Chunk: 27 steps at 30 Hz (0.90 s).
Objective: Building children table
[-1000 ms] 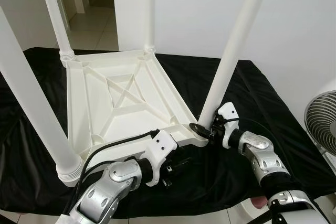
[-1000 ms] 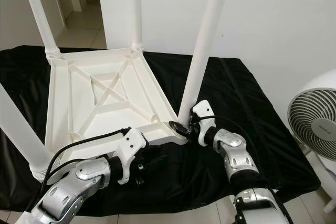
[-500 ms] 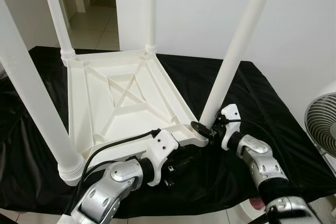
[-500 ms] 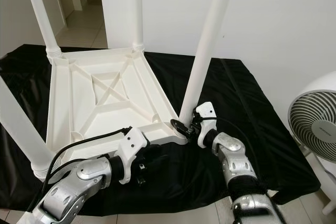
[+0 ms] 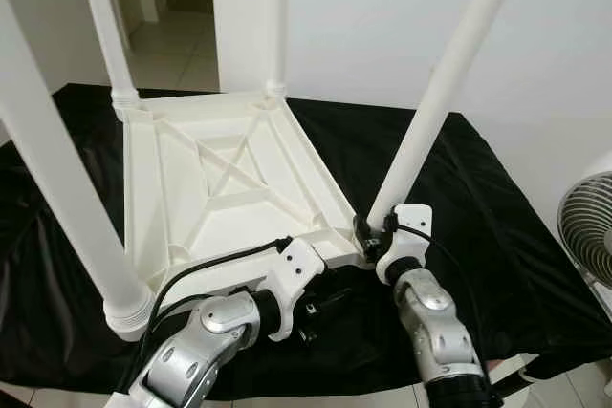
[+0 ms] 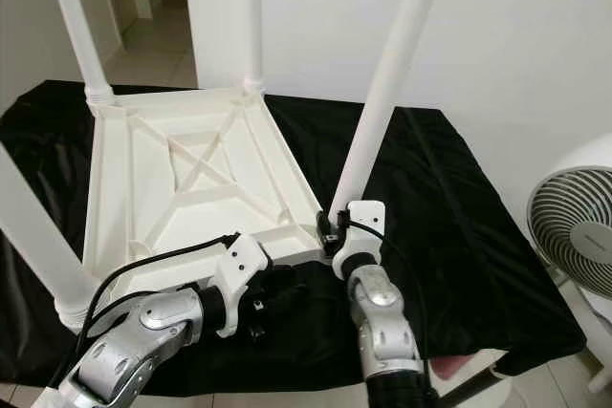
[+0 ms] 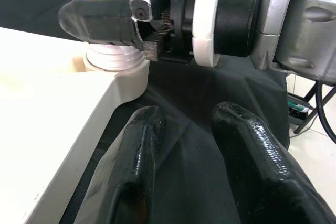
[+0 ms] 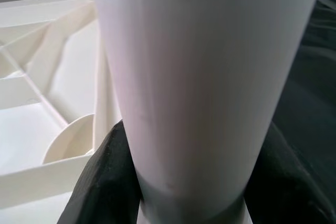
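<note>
The right gripper (image 5: 368, 228) squeezed the bottom of a white table leg (image 5: 435, 112). That leg stood tilted at the near right corner of the upside-down white table (image 5: 225, 188). The left gripper (image 7: 184, 145), fingers apart and holding nothing, hovered beside that corner above the black cloth (image 5: 459, 207).

One upturned white tabletop (image 5: 220, 179), four white legs (image 5: 435, 107), one black cloth (image 5: 459, 207), one fan (image 5: 585, 226), two pincers (image 5: 368, 232)
</note>
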### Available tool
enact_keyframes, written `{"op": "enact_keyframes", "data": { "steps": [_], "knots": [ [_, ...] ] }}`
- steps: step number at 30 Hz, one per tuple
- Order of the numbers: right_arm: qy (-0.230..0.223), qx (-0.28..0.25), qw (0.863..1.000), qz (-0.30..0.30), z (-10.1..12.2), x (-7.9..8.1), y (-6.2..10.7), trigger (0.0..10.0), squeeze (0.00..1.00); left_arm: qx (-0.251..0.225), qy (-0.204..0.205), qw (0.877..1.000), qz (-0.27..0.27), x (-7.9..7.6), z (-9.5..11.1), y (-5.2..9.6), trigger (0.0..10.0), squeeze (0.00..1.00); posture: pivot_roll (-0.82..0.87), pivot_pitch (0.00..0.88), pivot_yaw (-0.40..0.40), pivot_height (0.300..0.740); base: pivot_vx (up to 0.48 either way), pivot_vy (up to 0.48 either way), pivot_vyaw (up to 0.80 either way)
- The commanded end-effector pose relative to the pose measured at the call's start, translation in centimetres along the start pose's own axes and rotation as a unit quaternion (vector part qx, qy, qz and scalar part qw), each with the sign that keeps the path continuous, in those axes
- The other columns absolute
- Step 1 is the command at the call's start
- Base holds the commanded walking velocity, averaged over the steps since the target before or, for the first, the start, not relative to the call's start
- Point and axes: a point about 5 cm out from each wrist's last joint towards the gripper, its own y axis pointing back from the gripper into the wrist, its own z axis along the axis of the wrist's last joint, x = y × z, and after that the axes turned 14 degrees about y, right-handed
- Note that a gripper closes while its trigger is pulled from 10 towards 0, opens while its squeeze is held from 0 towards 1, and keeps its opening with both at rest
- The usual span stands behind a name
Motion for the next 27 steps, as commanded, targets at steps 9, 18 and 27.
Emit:
{"op": "enact_keyframes", "data": {
  "steps": [9, 18, 27],
  "knots": [
    [0.018, 0.014, 1.0, 0.004, -0.3, -1.1, 0.2, 10.0, 1.0, 0.012, 0.002, 1.0, -0.009, 0.0, -0.4, 0.0, 10.0, 0.0, 0.0, 0.039, -0.064, 0.74, 0.0, 0.0, 0.0],
    [0.035, -0.044, 0.997, 0.052, 1.6, -0.9, -0.5, 10.0, 0.0, -0.003, 0.001, 1.0, 0.011, 0.4, -0.1, 0.3, 10.0, 0.0, 0.01, 0.04, -0.063, 0.74, 0.0, 0.0, 0.0],
    [0.029, -0.053, 0.994, 0.096, 1.3, 0.2, 0.6, 10.0, 0.0, -0.034, -0.001, 0.998, 0.059, 1.1, 0.3, 0.8, 10.0, 0.0, 0.01, 0.046, -0.063, 0.74, 0.0, 0.0, 0.0]
  ]
}}
